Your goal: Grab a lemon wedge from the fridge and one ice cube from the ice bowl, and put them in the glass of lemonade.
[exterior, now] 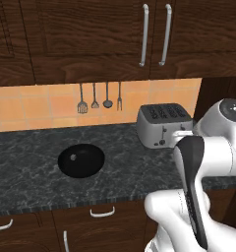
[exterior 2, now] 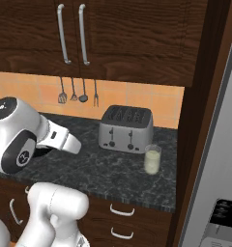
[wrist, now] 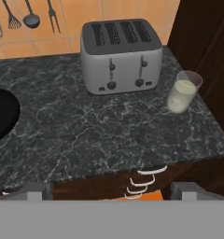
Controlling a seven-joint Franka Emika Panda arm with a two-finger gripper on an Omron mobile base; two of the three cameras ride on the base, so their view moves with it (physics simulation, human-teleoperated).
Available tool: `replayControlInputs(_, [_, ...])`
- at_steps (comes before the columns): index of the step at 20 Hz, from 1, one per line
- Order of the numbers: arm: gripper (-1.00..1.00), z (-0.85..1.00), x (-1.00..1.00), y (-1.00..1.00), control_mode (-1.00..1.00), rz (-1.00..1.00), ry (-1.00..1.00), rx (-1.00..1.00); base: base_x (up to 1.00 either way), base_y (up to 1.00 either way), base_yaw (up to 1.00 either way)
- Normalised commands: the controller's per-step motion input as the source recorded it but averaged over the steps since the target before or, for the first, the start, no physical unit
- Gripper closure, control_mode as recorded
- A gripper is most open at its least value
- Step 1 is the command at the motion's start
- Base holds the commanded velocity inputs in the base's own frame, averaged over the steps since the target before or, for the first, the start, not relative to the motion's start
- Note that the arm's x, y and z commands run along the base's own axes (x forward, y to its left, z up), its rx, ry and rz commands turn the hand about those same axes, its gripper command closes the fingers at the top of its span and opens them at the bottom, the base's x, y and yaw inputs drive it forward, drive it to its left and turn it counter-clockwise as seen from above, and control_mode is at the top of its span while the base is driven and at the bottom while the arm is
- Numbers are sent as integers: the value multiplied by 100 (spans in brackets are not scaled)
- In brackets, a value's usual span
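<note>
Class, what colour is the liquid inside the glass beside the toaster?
Pale creamy yellow; the glass of lemonade shows best in the hand view.

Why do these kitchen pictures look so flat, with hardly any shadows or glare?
Left base view: even light, no glint in the ice bowl. Right base view: the glass of lemonade casts barely any shadow. Hand view: toaster softly shaded, edges slightly soft.

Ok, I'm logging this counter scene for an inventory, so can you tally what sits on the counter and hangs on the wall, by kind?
Toaster: 1
Glass of lemonade: 1
Ice bowl: 1
Hanging utensils: 4
Total: 7
</note>
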Motion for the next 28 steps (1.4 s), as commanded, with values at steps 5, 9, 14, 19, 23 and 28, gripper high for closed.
replayControlInputs(5, [-100, 0, -8, -1, 100, 0, 0, 0, -20, 0, -3])
replayControlInputs(9, [-100, 0, 0, 0, 100, 0, 0, 0, -100, -4, -36])
replayControlInputs(14, [-100, 0, 0, 0, 100, 0, 0, 0, -94, -29, -38])
replayControlInputs(19, [-100, 0, 0, 0, 100, 0, 0, 0, -54, -86, -19])
replayControlInputs(23, [-100, 0, 0, 0, 100, 0, 0, 0, -3, -100, 13])
replayControlInputs(28, [-100, 0, 0, 0, 100, 0, 0, 0, 0, -100, 30])
